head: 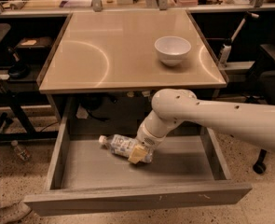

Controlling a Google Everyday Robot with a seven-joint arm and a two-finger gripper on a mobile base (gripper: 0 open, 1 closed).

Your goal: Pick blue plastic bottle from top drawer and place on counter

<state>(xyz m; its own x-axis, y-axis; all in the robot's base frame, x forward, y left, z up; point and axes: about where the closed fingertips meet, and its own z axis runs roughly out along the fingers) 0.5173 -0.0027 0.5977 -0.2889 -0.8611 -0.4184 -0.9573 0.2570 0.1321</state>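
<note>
One blue plastic bottle point(118, 145) lying on its side on the bottom of the top drawer point(137, 197), toward the back and a bit left of centre, white cap pointing left, pale blue-and-white label facing up. Top drawer pulled out in front of the counter point(123, 55), grey face panel nearest the camera. Gripper point(138, 154) down inside the drawer at the bottle's right end, yellowish tip overlapping the bottle's base from this angle. Can't tell whether gripper is open, closed or clamped on the bottle. White arm point(221, 120) coming in from the right edge, rounded joint just below the counter's front edge, then angling down and left into the drawer. White bowl point(172, 49) upright on the counter, right of centre toward the front, well apart from the bottle. Cluttered workbench point(58, 1) with metal posts behind the counter. Tiny clear bottle point(18, 149) lying on the speckled floor left of the drawer, near a dark table leg.
</note>
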